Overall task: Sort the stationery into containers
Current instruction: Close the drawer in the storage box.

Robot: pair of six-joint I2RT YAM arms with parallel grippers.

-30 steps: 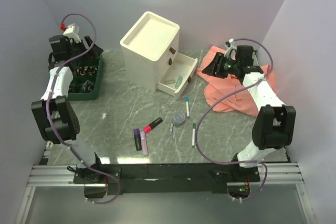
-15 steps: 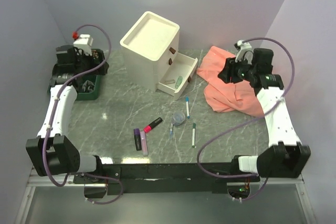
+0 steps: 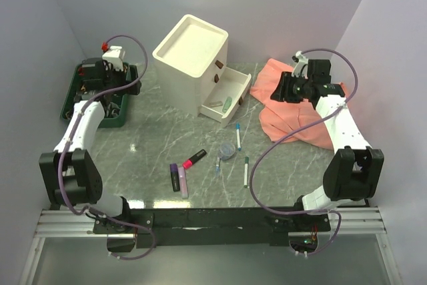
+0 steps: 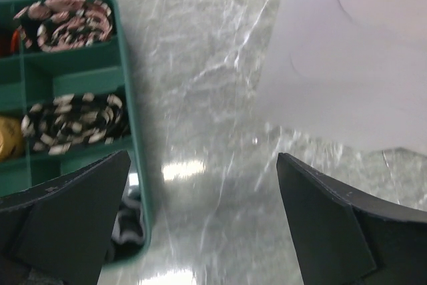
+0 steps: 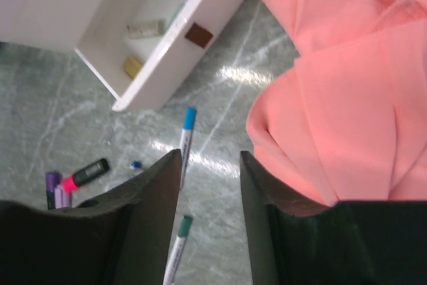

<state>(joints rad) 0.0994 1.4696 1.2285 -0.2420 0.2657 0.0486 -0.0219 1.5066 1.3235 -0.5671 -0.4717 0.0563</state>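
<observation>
The stationery lies loose on the table: a purple highlighter, a pink one, a red-and-black marker, a clear tape roll, a blue-capped pen and a green-capped pen. The cream cabinet has its lowest drawer pulled out, with a pale green piece inside. My left gripper hangs open and empty by the green tray. My right gripper is open and empty above the table, between the blue-capped pen and the cloth.
A green divided tray with rolled patterned items sits at the back left. A salmon-pink cloth is heaped at the back right. The cabinet's white wall fills the upper right of the left wrist view.
Both arms swung to new poses. The left wrist moved toward the front, by the green tray's right edge, and its jaws opened wider. The right wrist stayed near the cloth's left edge.
</observation>
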